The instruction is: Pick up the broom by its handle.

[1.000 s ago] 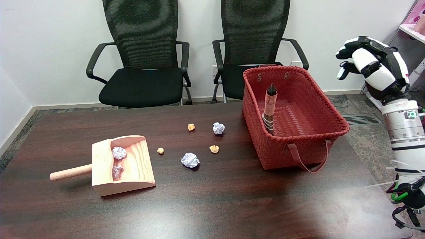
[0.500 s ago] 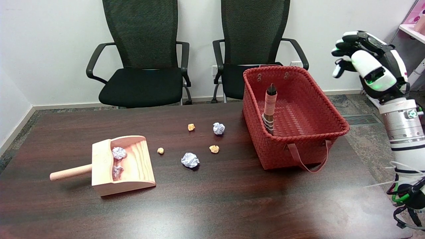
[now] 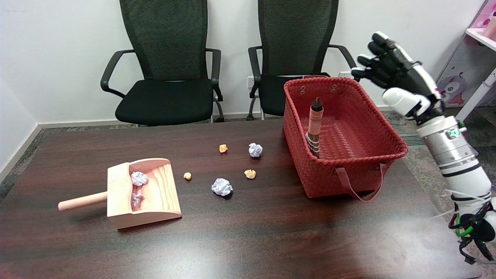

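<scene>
The right hand (image 3: 395, 73) hovers empty, fingers spread wide, right of the red basket (image 3: 387, 131), whose near-left wall hides the lower part of the upright broom (image 3: 315, 124).

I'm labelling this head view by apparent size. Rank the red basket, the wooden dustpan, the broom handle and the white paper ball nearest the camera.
1. red basket
2. wooden dustpan
3. broom handle, only partly visible inside the basket
4. white paper ball

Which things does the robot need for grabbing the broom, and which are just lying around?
Needed: broom, standing in the red basket; right hand, fingers apart, holding nothing.

Lying around: dustpan, white paper balls, orange scraps, chairs.
</scene>
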### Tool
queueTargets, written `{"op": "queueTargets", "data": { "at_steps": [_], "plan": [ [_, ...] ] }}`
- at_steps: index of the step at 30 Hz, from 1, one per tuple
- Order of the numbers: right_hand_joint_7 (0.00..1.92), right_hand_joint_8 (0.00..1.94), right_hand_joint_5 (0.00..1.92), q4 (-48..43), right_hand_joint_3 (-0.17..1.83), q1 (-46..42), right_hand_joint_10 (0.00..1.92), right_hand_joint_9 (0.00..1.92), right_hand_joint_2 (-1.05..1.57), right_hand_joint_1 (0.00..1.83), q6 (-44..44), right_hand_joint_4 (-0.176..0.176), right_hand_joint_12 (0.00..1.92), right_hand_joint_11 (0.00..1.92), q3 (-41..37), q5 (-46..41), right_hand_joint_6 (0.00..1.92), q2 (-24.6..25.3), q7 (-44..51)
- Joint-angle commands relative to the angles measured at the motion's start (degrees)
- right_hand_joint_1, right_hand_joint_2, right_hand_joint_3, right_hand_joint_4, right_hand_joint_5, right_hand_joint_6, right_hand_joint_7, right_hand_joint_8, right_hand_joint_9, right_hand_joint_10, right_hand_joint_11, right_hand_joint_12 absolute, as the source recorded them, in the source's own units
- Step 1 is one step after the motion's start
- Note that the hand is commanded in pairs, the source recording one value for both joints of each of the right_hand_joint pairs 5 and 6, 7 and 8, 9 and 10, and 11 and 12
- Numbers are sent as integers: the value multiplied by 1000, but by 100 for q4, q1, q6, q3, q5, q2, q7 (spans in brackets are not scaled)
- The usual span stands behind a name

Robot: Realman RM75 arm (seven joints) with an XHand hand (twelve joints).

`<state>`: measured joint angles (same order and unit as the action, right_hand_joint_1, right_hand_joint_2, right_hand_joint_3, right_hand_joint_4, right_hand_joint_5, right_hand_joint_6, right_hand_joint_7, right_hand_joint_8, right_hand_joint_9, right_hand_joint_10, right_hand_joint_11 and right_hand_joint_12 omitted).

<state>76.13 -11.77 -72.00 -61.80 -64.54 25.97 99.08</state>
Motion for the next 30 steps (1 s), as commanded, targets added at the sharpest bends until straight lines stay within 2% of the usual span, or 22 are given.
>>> {"op": "queueTargets", "data": {
  "at_steps": [1, 8, 12, 17, 30],
  "plan": [
    [55, 55, 55, 136, 719, 113, 266, 266, -45, 909, 727, -104, 390, 390, 213, 744, 55, 376, -46],
    [12, 12, 12, 310, 725, 245, 56, 56, -96, 914, 1395, -99, 169, 169, 217, 763, 12, 548, -46],
    [0, 0, 0, 359, 720, 311, 17, 17, -95, 913, 1651, -94, 114, 114, 212, 768, 0, 744, 113],
    [0, 0, 0, 342, 703, 334, 9, 9, -85, 912, 1943, -113, 100, 100, 212, 759, 0, 897, 169],
    [0, 0, 0, 384, 689, 486, 36, 36, -43, 910, 2351, -118, 121, 121, 212, 706, 0, 1362, 791]
  ]
}}
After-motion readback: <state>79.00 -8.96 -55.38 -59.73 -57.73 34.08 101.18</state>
